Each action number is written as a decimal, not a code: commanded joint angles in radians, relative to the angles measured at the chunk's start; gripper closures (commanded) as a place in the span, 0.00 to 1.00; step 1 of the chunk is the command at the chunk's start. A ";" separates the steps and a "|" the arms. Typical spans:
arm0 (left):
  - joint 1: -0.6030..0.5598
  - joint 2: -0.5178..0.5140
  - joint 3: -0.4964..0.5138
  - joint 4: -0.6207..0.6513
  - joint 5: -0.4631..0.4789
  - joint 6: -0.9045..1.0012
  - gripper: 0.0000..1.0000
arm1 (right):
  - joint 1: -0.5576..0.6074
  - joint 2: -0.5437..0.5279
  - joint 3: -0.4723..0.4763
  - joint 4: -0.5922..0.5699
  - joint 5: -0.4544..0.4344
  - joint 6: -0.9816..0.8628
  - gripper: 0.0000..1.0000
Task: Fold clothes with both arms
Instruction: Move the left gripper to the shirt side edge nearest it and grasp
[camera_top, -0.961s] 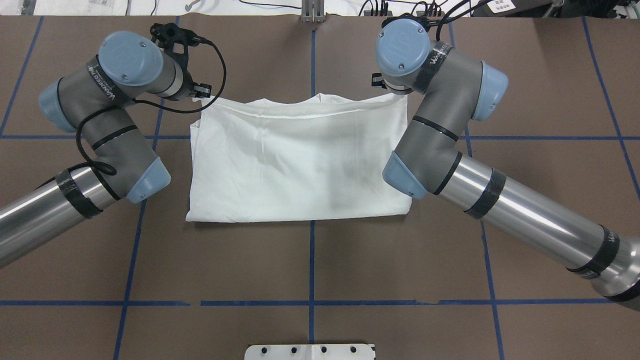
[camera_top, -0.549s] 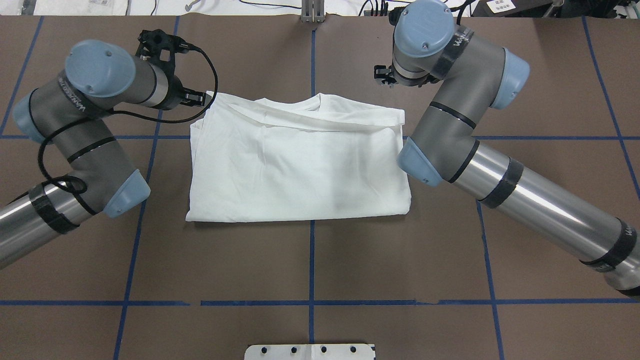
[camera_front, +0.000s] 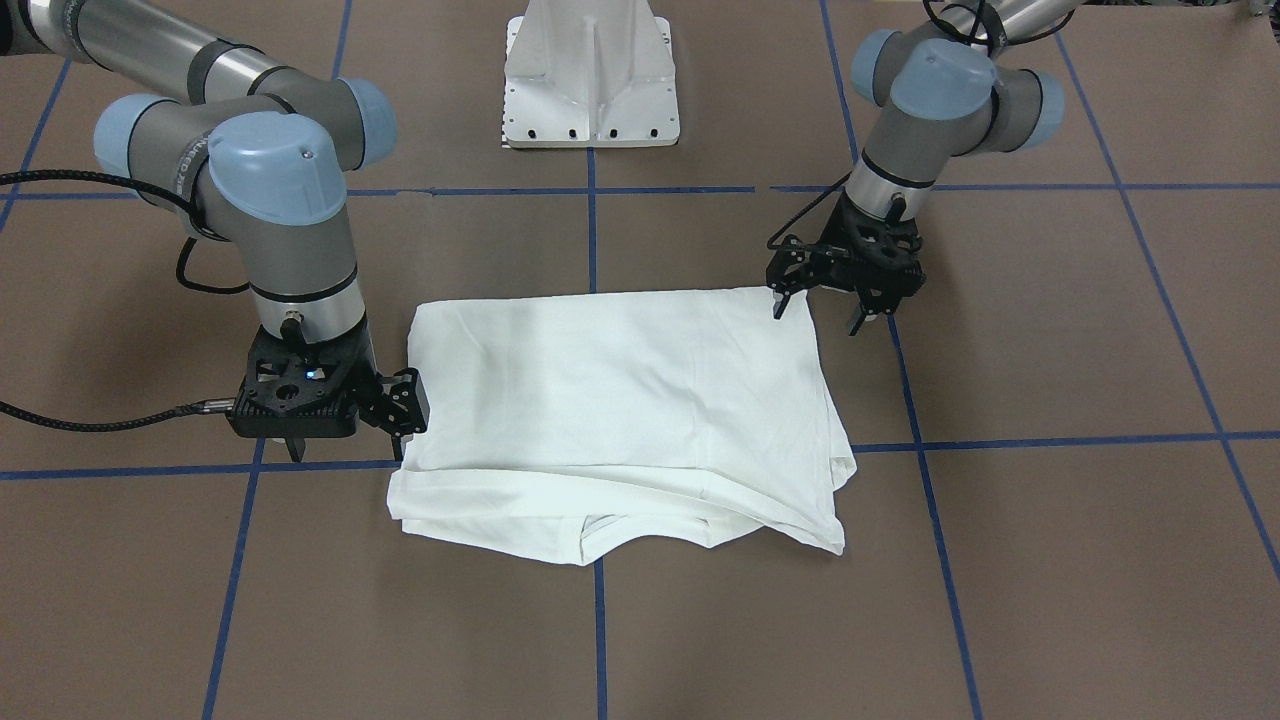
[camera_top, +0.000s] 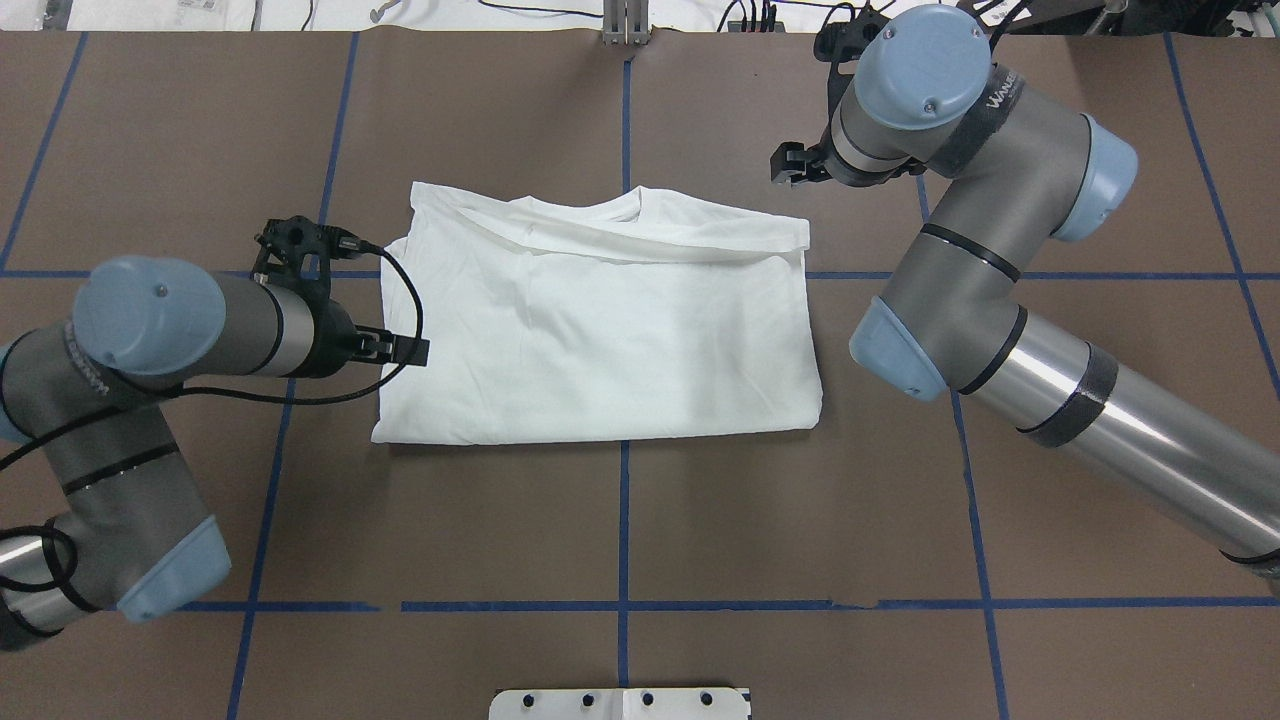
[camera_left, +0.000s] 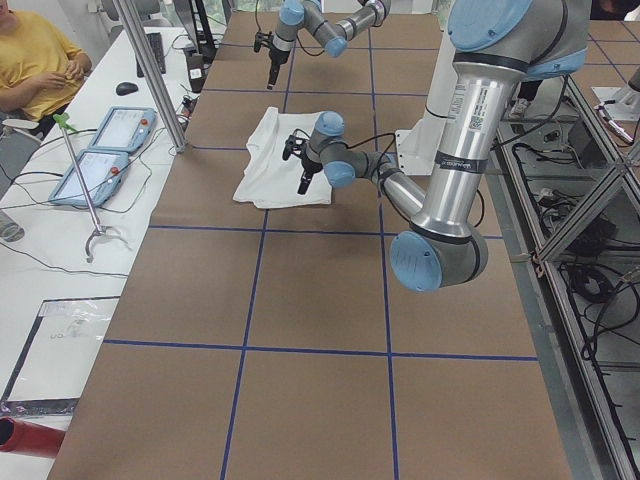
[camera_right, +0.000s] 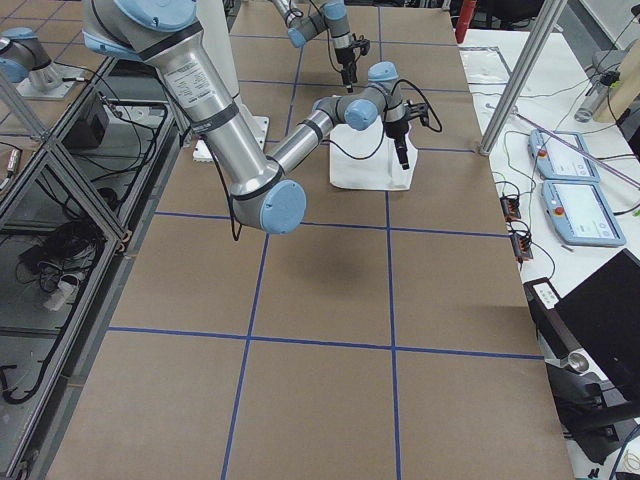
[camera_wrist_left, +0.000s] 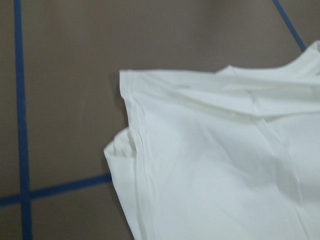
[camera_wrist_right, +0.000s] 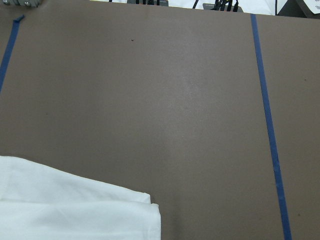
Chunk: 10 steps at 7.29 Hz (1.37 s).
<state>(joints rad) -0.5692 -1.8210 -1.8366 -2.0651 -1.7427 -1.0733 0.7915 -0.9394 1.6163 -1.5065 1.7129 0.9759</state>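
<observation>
White shirt (camera_top: 600, 330) lies folded to a flat rectangle in the middle of the table (camera_top: 620, 520), collar at the far edge. Left gripper (camera_front: 818, 320) hangs beside its left edge and right gripper (camera_front: 347, 455) off its far right corner. Both have jaws spread and empty, probably lining up the next fold.

Bright, even overhead light, soft shadows; left wrist view seems slightly blurred.

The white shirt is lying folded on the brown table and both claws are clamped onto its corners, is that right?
Not quite. The white shirt does lie folded on the brown table, but neither claw is clamped on it. The left claw and the right claw both stand open at its edges, gripping nothing. The front-facing view shows this.
</observation>
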 joint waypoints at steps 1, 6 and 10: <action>0.103 0.023 0.003 -0.006 0.071 -0.102 0.03 | -0.002 0.001 0.004 0.000 -0.001 -0.003 0.00; 0.115 0.023 0.034 -0.004 0.097 -0.106 0.77 | -0.006 0.002 0.004 0.000 -0.004 -0.002 0.00; 0.101 0.154 -0.077 0.000 0.089 -0.006 1.00 | -0.018 0.004 0.004 0.002 -0.007 0.010 0.00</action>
<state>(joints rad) -0.4593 -1.7386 -1.8602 -2.0663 -1.6488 -1.1435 0.7801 -0.9368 1.6199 -1.5060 1.7070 0.9786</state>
